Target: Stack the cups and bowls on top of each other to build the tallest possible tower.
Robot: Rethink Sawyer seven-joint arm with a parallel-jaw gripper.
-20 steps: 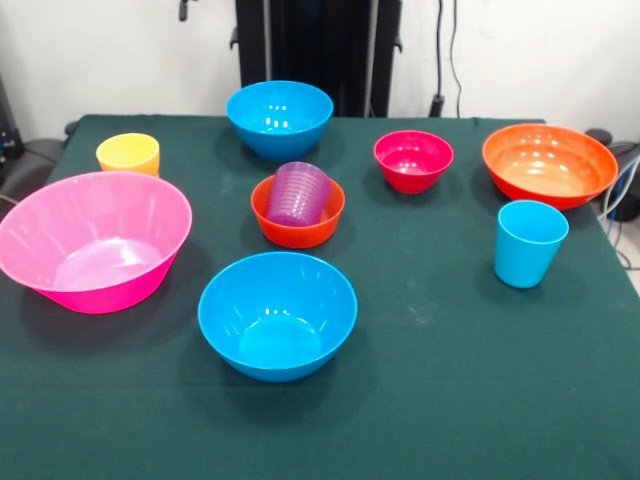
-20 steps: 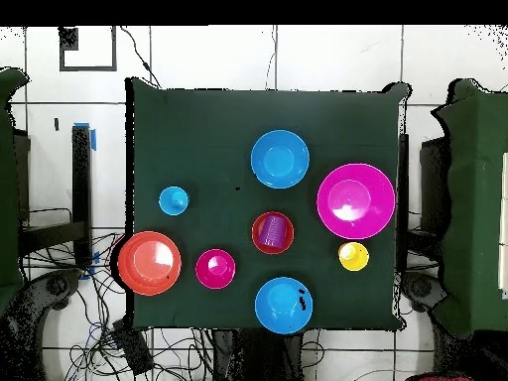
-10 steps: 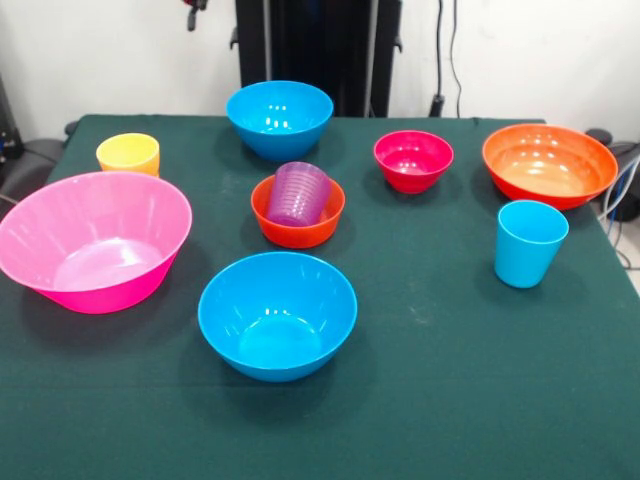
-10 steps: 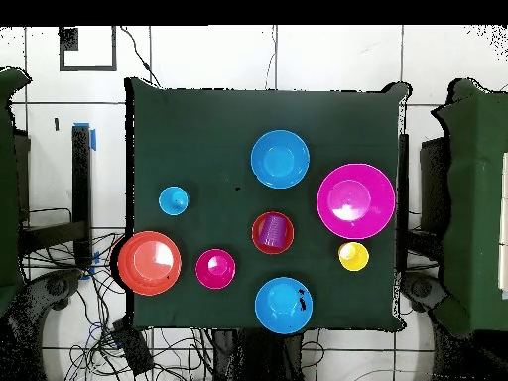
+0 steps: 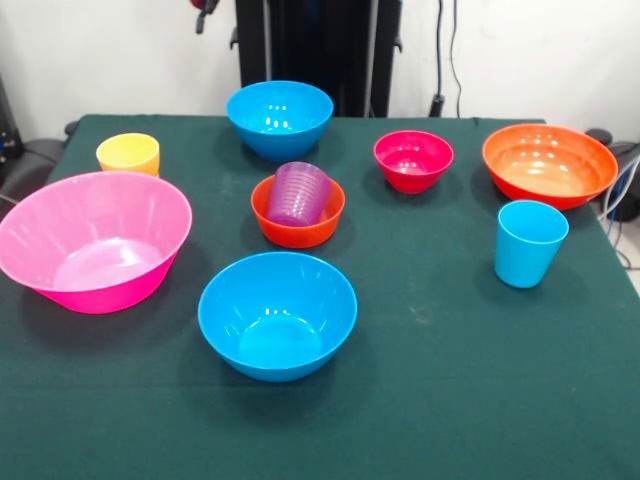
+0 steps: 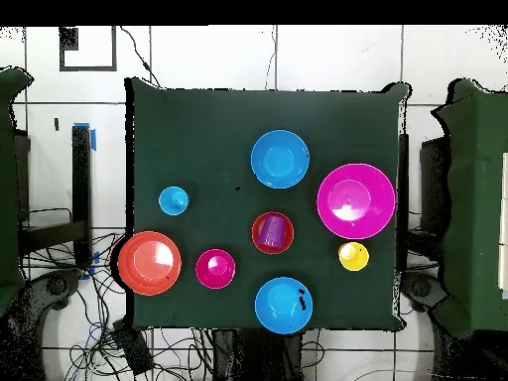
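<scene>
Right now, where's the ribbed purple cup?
The ribbed translucent purple cup sits tilted inside the small orange bowl near the table's middle in the front view, between the two blue bowls.

We see the ribbed purple cup [image 5: 298,193] tilted inside the small orange bowl [image 5: 297,222]. Around that bowl stand two blue bowls [image 5: 277,314], a pink bowl [image 5: 93,240], a magenta bowl [image 5: 413,160], a wide orange bowl [image 5: 549,165], a yellow cup [image 5: 128,154] and a light blue cup [image 5: 529,243], all upright.
</scene>
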